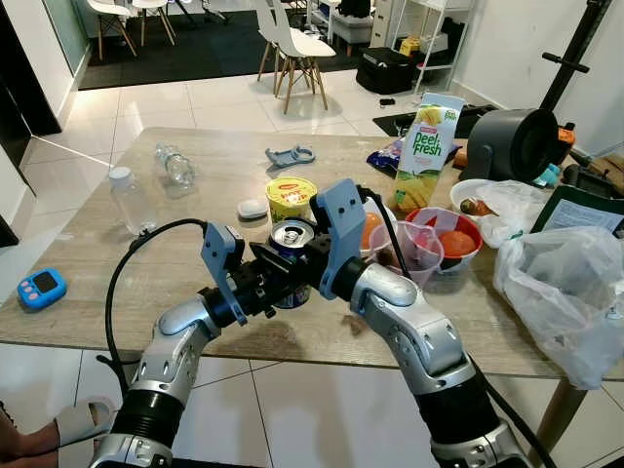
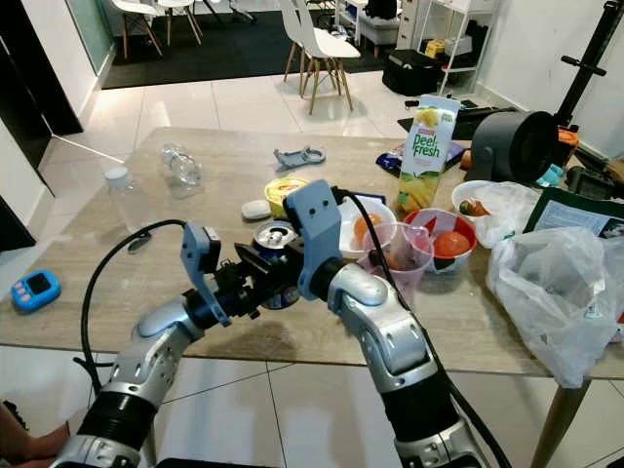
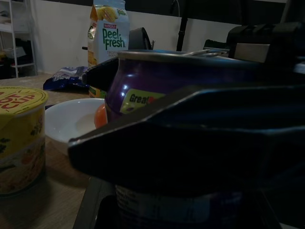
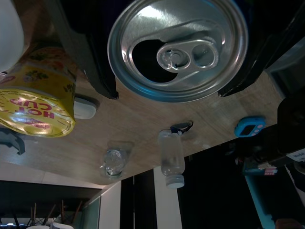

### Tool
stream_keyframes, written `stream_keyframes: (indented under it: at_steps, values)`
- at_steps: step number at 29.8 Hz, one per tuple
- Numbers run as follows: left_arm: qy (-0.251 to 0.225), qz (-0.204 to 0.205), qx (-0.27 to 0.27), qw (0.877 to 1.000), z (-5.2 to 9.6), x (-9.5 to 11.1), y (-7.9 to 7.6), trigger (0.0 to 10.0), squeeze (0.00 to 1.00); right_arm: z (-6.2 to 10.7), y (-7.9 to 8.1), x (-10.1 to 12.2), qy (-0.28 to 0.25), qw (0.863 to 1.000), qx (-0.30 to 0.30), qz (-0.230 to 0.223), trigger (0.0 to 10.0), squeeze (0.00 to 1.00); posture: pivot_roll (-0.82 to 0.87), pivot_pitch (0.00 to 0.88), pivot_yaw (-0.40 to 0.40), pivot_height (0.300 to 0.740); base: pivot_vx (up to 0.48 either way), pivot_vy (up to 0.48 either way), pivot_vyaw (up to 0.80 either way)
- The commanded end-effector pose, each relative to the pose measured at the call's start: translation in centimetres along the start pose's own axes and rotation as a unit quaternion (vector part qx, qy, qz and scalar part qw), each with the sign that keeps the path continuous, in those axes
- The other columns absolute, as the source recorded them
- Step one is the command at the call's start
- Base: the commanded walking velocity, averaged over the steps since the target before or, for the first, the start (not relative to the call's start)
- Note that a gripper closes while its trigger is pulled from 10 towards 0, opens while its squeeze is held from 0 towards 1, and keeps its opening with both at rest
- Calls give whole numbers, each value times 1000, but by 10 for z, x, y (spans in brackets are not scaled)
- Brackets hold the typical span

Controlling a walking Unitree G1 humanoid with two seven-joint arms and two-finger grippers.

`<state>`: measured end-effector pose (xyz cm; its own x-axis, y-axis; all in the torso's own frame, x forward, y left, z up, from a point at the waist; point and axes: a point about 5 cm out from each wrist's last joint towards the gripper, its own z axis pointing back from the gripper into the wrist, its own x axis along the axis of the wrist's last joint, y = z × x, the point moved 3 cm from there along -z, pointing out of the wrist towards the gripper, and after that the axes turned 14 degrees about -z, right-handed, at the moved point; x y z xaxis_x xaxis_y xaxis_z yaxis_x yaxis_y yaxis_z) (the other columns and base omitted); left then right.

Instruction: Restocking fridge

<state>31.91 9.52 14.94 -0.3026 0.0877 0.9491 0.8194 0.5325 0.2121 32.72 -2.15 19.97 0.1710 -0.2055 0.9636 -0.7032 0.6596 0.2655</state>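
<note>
A purple drink can [image 1: 290, 237] with an opened silver top [image 4: 177, 50] is held over the near middle of the wooden table [image 1: 146, 312]. My left gripper [image 1: 278, 283] comes in from the left and is shut on the can's body [image 3: 157, 81]. From the right, my right gripper [image 1: 292, 255] reaches across, and its fingers [image 4: 97, 62] press both sides of the can just below the rim. A Peel Fresh juice carton [image 1: 426, 146] stands upright at the back right.
Just behind the can stand a yellow cup noodle [image 1: 291, 196], a white bowl with an orange [image 1: 370, 229], a clear plastic cup [image 1: 408, 249] and a red bowl [image 1: 448, 239]. A plastic bottle [image 1: 132, 200] stands left, a blue timer [image 1: 41, 288] near the left edge, a plastic bag [image 1: 565, 283] right.
</note>
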Motion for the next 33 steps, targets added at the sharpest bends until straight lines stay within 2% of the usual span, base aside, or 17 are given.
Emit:
stream_keyframes:
  at_steps: [1,15,16,17,19,20,22,23,33]
  values:
    - [-1,-7,-4,1000,-1,0,-2,10000,0,3,-11,5,-8,1000,-23,-15,10000,0,80,17,3,740,0,0,0]
    - [-2,-7,-4,1000,-1,0,-3,10000,0,5,-16,13,-24,999,-30,-34,10000,0,81,19,0,740,0,0,0]
    - [-2,-7,-3,1000,-1,-1,-3,10000,0,5,-16,14,-26,999,-26,-35,10000,39,81,18,-1,740,0,0,0]
    - [-2,-7,-3,1000,-1,-1,-3,10000,0,6,-16,15,-26,999,-25,-35,10000,1000,82,18,-1,740,0,0,0]
    - [-2,-6,-4,1000,-1,-1,-3,10000,0,6,-16,15,-27,999,-26,-34,10000,1000,82,18,-1,740,0,0,0]
    - [-2,-6,-4,1000,-1,-1,-3,10000,0,6,-16,14,-25,999,-27,-32,10000,773,81,20,-1,740,0,0,0]
    - [-2,-6,-4,1000,-1,-1,-3,10000,0,5,-16,14,-24,999,-28,-32,10000,773,81,20,-1,740,0,0,0]
    - [-2,-6,-4,1000,-1,-1,-3,10000,0,5,-16,14,-24,999,-29,-33,10000,0,81,20,-1,740,0,0,0]
    - [-2,-7,-3,1000,-1,0,-2,10000,0,8,-22,17,-24,998,-38,-41,10000,0,80,19,0,740,0,0,0]
